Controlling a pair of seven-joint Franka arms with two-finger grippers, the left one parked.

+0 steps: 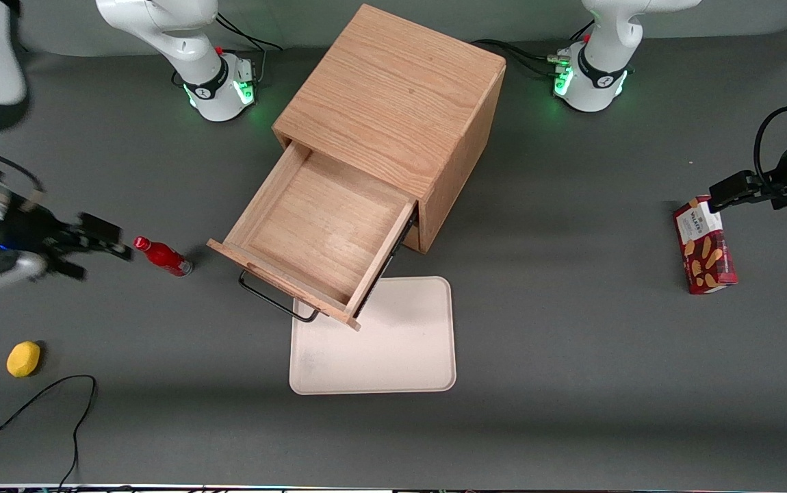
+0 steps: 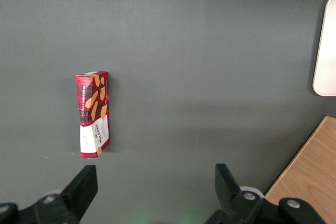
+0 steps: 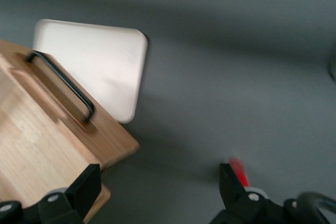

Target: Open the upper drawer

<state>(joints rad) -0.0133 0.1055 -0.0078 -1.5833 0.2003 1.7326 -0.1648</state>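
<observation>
In the front view, we see the oak cabinet (image 1: 400, 116) standing mid-table with its upper drawer (image 1: 318, 229) pulled well out toward the camera, the shallow wooden box showing an empty floor. Its thin black bar handle (image 1: 277, 301) hangs over the near edge of the drawer front, just above a corner of the cream tray (image 1: 380, 349) that lies on the table nearer the camera. Our gripper (image 1: 102, 239) hovers well apart from the handle, toward the working arm's end of the table, just beside a small red bottle (image 1: 163, 256) lying on its side. A yellow lemon-like fruit (image 1: 23, 359) sits nearer the camera still, and a red biscuit box (image 1: 703, 245) lies toward the parked arm's end.

The left wrist view shows only that biscuit box (image 2: 93, 115), a sliver of the tray and a corner of the cabinet.

In the right wrist view, we look down between our fingers (image 3: 84, 190) at the drawer front (image 3: 63, 129), the handle (image 3: 63, 85) and the tray (image 3: 100, 69), with a blur of the red bottle (image 3: 239, 170) by one fingertip.

We judge the opening essentially done. To finish well, we should draw the arm clear without brushing the bottle or nudging the drawer front back in.

The jaws stand spread wide, holding nothing and touching nothing.
</observation>
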